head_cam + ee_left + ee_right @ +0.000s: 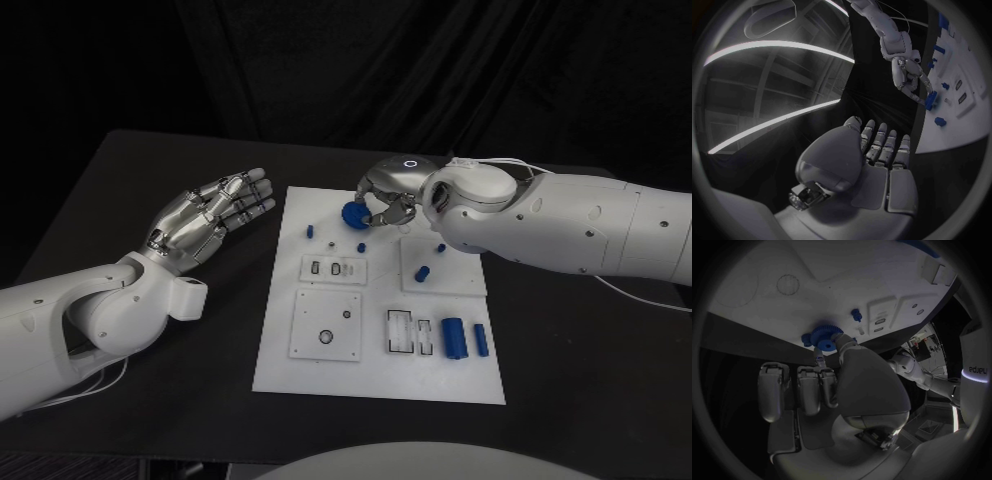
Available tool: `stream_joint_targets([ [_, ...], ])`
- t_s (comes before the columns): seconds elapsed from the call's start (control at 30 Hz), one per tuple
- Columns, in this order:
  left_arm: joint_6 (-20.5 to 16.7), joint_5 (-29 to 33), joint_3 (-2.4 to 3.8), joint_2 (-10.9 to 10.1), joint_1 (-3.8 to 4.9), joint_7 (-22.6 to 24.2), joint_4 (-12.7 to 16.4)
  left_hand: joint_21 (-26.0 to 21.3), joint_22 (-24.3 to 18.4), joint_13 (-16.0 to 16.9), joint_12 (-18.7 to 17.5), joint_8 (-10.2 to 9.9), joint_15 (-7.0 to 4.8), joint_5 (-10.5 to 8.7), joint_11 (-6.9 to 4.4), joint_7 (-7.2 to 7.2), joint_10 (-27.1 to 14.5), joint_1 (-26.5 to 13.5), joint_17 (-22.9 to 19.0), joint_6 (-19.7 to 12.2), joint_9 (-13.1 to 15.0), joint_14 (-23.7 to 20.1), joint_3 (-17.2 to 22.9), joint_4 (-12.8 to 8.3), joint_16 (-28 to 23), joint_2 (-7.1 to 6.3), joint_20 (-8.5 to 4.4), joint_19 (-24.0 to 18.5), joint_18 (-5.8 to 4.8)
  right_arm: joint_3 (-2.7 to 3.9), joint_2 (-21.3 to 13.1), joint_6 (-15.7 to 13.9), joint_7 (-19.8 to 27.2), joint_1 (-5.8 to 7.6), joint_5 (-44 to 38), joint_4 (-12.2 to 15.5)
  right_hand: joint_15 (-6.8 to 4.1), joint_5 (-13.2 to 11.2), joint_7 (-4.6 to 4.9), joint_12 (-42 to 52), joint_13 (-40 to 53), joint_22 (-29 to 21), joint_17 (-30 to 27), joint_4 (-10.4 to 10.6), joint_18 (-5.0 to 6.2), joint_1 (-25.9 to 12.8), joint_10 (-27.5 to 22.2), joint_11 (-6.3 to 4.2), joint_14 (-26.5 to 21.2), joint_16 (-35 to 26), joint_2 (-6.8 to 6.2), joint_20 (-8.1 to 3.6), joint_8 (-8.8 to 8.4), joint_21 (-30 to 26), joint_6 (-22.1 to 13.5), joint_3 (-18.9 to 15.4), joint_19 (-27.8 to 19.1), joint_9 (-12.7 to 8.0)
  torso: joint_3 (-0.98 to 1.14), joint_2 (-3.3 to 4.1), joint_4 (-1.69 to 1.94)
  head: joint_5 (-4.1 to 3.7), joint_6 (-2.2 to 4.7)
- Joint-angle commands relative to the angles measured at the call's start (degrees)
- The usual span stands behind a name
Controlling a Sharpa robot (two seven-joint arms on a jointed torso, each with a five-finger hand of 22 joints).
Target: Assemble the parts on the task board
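gear (353, 216), blue w/ toothed rim, is pinched in the right hand (389, 197) over the far end of the task board (378, 375); the right wrist view shows thumb and a fingertip on it, other fingers curled below, gear just off the board edge. prob held up this way so it can be lowered onto a post or seat there, which one i can't tell. small blue pegs (309, 231) stand near it on the board's far part, blue blocks (453, 337) lie by the slotted plate nearer the robot, well apart from the gear, so those look like later steps. left hand (216, 215) is off the board's left side above the tabletop (116, 190), fingers straight and apart, holding nothing, likely parked clear of the work.
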Motion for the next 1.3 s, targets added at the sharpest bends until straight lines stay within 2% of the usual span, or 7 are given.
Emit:
stream_joint_targets([
  [0.03, 0.89, -0.06, 0.05, 0.13, -0.11, 2.00, 0.00, 0.29, -0.10, 0.05, -0.26, 0.01, 0.33, 0.27, 0.32, 0.41, 0.04, 0.49, 0.07, -0.12, 0.04, -0.11, 0.37, -0.10, 0.25, -0.12, 0.18, 0.27, -0.30, -0.06, 0.19, 0.91, 0.08, -0.34, -0.40, -0.07, 0.20, -0.52, 0.02, 0.15, 15.09, 13.39, 15.10, 0.08, -0.52, 0.05, 6.07, 0.20, 5.85, 0.17, -1.02, 0.19, -0.77, -0.34, -2.02, 0.74, 3.07, 9.19, -0.02, -0.05, -0.06, 0.15, -0.39],
  [0.3, 1.00, -0.06, 0.05, 0.23, -0.15, 1.91, -0.12, 0.29, -0.10, 0.05, -0.26, 0.01, 0.33, 0.27, 0.32, 0.41, 0.04, 0.49, 0.07, -0.12, 0.04, -0.11, 0.37, -0.10, 0.25, -0.12, 0.18, 0.27, -0.30, -0.05, 0.45, 2.25, -0.39, -0.41, -0.40, -0.17, 0.04, -3.04, -0.33, 0.15, 15.09, 12.98, 15.10, -0.36, -0.21, 0.10, 6.07, -0.09, 5.85, 0.17, -1.56, 0.05, -6.49, -1.55, -8.26, 1.63, 2.35, 4.66, -0.02, -0.06, -0.10, 0.21, -0.97],
  [0.47, 1.06, -0.06, 0.05, 0.31, -0.17, 1.87, -0.20, 0.30, -0.10, 0.04, -0.32, -0.01, 0.35, 0.26, 0.35, 0.43, -0.01, 0.49, 0.07, -0.21, 0.03, -0.10, 0.43, -0.09, 0.27, -0.13, 0.18, 0.28, -0.33, -0.05, 0.56, 2.64, -0.35, -0.42, -0.40, -0.25, -0.45, -4.16, -1.08, 0.15, 15.09, 12.57, 15.10, -0.78, 0.10, 0.06, 6.07, -0.71, 5.85, 0.17, -1.50, -0.36, -7.06, -2.79, -15.04, 1.55, 1.60, 0.99, 0.02, -0.03, -0.14, 0.17, -1.16],
  [0.67, 1.16, -0.06, 0.05, 0.37, -0.19, 1.83, -0.24, 0.30, -0.10, 0.04, -0.32, -0.01, 0.35, 0.26, 0.35, 0.43, -0.01, 0.49, 0.07, -0.21, 0.03, -0.10, 0.43, -0.09, 0.27, -0.13, 0.18, 0.28, -0.33, -0.04, 0.55, 1.83, 0.08, -0.43, -0.40, -0.18, -0.59, -5.11, -1.24, 0.15, 15.09, 12.08, 15.10, -0.91, 0.45, -0.04, 6.07, -0.86, 5.85, 0.17, -1.34, -0.53, -7.19, -4.24, -18.17, 1.42, 0.73, -0.87, 0.01, -0.05, -0.17, 0.22, -1.34],
  [0.83, 1.16, -0.06, 0.05, 0.23, -0.21, 1.85, -0.18, 0.30, -0.10, 0.04, -0.32, -0.01, 0.35, 0.26, 0.35, 0.43, -0.01, 0.49, 0.07, -0.21, 0.03, -0.10, 0.43, -0.09, 0.27, -0.13, 0.18, 0.28, -0.33, 0.03, -0.23, -1.23, 1.03, -0.41, -0.39, 0.31, -0.65, -5.04, -1.25, 0.15, 15.09, 12.00, 15.10, -0.85, 0.51, -0.18, 6.07, -0.89, 5.85, 0.17, -1.17, -0.58, -6.52, -4.52, -15.28, 1.39, 0.59, -0.30, 0.02, -0.05, -0.22, 0.23, -1.41],
  [0.97, 0.93, -0.06, 0.05, -0.20, -0.23, 1.84, 0.03, 0.31, -0.10, 0.04, -0.35, -0.03, 0.40, 0.23, 0.39, 0.46, -0.05, 0.49, 0.06, -0.25, 0.02, -0.15, 0.55, -0.09, 0.25, -0.19, 0.18, 0.31, -0.39, 0.19, -2.27, -4.02, 1.73, 0.00, -0.39, 2.09, -0.61, -4.36, -0.95, 0.15, 15.09, 12.23, 15.10, -0.59, 0.34, -0.55, 6.07, -0.76, 5.85, 0.17, -0.80, -0.62, -4.64, -3.96, -8.89, 1.41, 1.05, 0.49, 0.05, -0.04, -0.17, 0.09, -1.08],
  [1.3, 0.79, -0.06, 0.05, -0.36, -0.25, 1.91, -0.01, 0.33, -0.09, 0.05, -0.25, -0.01, 0.41, 0.22, 0.39, 0.47, 0.00, 0.49, 0.07, -0.15, 0.03, -0.10, 0.56, -0.09, 0.30, -0.20, 0.18, 0.34, -0.39, 0.28, -6.53, 0.29, 1.14, 1.42, -0.39, 5.49, -0.62, -4.53, -1.07, 0.15, 15.09, 12.43, 15.10, -0.24, 0.19, -0.90, 6.07, -0.80, 5.85, 0.17, -0.40, -0.61, -4.46, -3.43, -7.89, 1.52, 1.42, 0.22, 0.06, -0.15, -0.23, -0.25, -1.18],
])
